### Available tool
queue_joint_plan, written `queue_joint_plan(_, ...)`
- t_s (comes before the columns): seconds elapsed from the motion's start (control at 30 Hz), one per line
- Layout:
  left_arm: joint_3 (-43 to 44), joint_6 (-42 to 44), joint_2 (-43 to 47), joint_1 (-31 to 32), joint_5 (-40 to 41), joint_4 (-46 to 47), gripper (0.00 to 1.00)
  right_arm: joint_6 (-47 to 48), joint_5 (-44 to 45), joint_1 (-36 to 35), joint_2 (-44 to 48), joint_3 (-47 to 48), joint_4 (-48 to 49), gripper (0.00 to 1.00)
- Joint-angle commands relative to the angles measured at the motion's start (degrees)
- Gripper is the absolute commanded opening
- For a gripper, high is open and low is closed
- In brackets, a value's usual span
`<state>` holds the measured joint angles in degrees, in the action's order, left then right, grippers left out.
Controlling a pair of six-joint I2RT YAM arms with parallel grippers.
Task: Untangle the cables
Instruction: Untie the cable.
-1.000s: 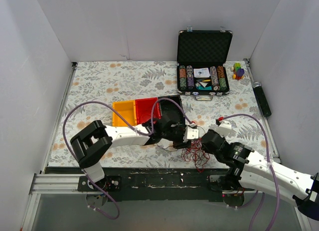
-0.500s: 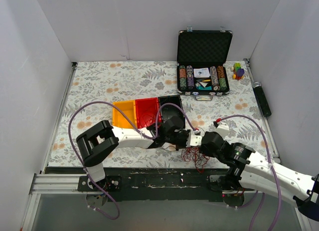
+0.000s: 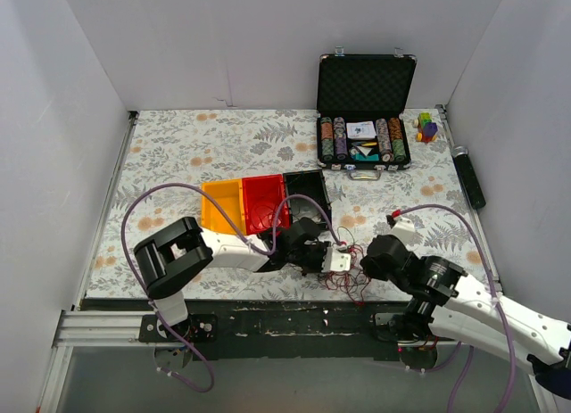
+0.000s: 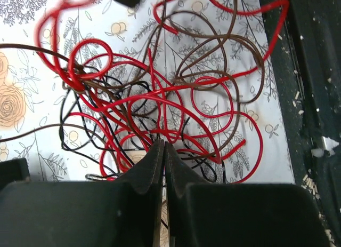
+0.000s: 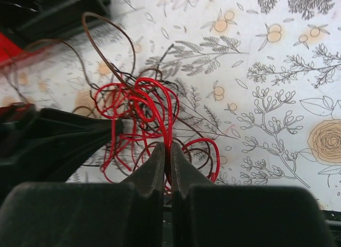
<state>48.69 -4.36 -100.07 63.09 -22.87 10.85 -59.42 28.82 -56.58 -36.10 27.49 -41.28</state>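
Floral-print desk point(image 3: 178, 145): your cables point(image 3: 350, 281) lie in one red, brown and black tangle, off to the right of the red bin point(image 3: 265, 202) and nearer to the arm bases. Left jaws are pressed together with their tips in the tangle, and you can't tell whether a strand is pinched. Right jaws are clamped on a red strand.

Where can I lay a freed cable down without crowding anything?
Widest bare stretch: the table beyond the orange bin, left of the chip case. A smaller patch lies between that case and the right arm. Crowded: the near edge, where left gripper and right gripper meet at the cables.
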Motion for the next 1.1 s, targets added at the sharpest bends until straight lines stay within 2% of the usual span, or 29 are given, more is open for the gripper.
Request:
queue_joint_plan(0.0,-2.01,2.07,4.44,-0.07,1.08,-0.48,0.0,0.88,4.31,0.24,3.66,7.13,-5.03,0.03)
queue_joint_plan(0.27,-6.58,3.48,7.87,-0.07,0.29,-1.45,0.0,-2.1,11.07,0.24,6.39,14.34,-15.31,0.01)
queue_joint_plan(0.33,-7.11,3.75,8.84,-0.07,0.9,-1.36,0.0,-0.36,11.44,0.24,7.53,14.79,-14.11,0.02)
queue_joint_plan(0.43,-5.72,2.08,10.94,-0.07,2.13,-1.97,0.0,5.7,6.8,0.15,9.29,13.13,-7.09,0.04)
queue_joint_plan(0.53,-0.28,-1.61,14.19,-0.07,1.96,-6.61,0.0,10.44,0.3,0.24,9.55,11.28,-2.08,0.04)
queue_joint_plan(0.6,4.73,-2.93,17.0,-0.16,-1.02,-12.84,0.02,14.14,-5.84,0.15,10.17,9.35,2.06,0.05)
queue_joint_plan(0.67,6.24,-3.29,21.04,-0.25,-5.14,-16.99,0.04,17.83,-10.61,0.15,10.78,7.59,6.02,0.07)
queue_joint_plan(0.87,6.33,-1.19,32.38,-0.6,-12.45,-23.41,0.06,23.45,-14.66,0.06,10.52,6.26,9.19,0.08)
queue_joint_plan(0.97,4.23,0.23,33.71,-0.6,-12.37,-21.23,0.11,26.71,-17.47,0.15,9.38,6.27,12.53,0.08)
queue_joint_plan(1.07,4.05,0.75,30.83,-0.6,-10.8,-17.98,0.13,29.35,-20.2,0.15,7.19,6.96,14.2,0.09)
